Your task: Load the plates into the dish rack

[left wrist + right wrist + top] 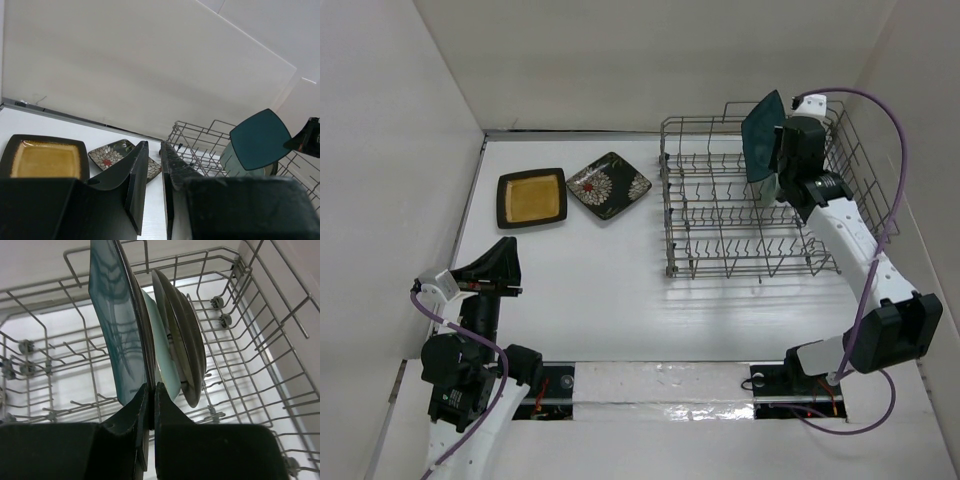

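Note:
The dish rack (pixel 720 225) stands at the right. My right gripper (pixel 777 150) is shut on the edge of the dark teal plate (pixel 761 135) and holds it upright over the rack's far right part. In the right wrist view, the gripper (pixel 151 386) pinches the teal plate (pixel 117 330) beside the pale mint plate (pixel 162 360) and the dark grey-brown plates, all upright in the rack (pixel 45 370). The yellow-centred black plate (pixel 532 198) and the flowered black plate (pixel 609 185) lie flat at the far left. My left gripper (pixel 505 262) is empty, with a thin gap between its jaws.
White walls enclose the table at the back and on both sides. In the left wrist view, the left gripper (pixel 154 145) points toward the flowered plate (pixel 112 152) and the rack (pixel 200 140), with the yellow-centred plate (pixel 45 159) to its left.

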Tool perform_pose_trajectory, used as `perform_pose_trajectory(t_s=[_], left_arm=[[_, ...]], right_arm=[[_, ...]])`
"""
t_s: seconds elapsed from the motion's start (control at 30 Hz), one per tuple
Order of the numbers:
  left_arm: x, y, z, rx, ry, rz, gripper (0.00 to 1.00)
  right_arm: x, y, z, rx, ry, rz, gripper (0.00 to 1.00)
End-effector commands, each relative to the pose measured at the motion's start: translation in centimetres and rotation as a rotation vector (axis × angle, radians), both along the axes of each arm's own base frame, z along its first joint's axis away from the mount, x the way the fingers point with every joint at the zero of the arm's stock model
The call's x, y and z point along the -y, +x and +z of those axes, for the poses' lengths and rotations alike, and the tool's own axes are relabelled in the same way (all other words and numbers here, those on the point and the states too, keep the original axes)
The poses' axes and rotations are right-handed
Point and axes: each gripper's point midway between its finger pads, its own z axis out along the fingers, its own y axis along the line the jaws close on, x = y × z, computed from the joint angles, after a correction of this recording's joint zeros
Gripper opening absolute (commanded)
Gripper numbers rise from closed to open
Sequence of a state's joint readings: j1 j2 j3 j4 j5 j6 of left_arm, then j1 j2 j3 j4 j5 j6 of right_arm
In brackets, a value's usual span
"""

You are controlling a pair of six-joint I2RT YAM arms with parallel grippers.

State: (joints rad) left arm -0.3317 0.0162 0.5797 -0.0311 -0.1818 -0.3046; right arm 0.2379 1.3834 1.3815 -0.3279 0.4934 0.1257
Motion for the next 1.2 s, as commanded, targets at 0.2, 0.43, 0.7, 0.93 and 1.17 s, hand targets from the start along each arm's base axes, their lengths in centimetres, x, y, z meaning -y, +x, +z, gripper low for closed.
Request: perform_pose_trajectory(t_s=[0.2,0.43,0.7,0.93,1.17], left_arm=[[-0.6,-2.7,2.7,0.138,-0.034,-0.013,0.14],[-0.6,-2.6,2.6,0.134,-0.032,-0.013,0.14],[-0.5,-2.5,2.6,0.131,-0.031,-0.015,0.14],[-0.5,-2.4,2.5,0.129,-0.029,-0.016,0.14],[-0.4,-2.2,2.4,0.120,-0.028,-0.017,0.14]], right_arm=[[0.9,2.0,7.1,0.148,-0.121,-0.089,0.00],[0.6,3.3,4.9,0.074,-0.169,-0.093,0.00],[-0.6,4.3,2.1,0.004,-0.207,-0.062,0.00],[-1.9,5.2,-0.6,-0.058,-0.252,-0.049,0.00],[-2.6,5.5,-2.4,-0.109,-0.294,-0.052,0.00]])
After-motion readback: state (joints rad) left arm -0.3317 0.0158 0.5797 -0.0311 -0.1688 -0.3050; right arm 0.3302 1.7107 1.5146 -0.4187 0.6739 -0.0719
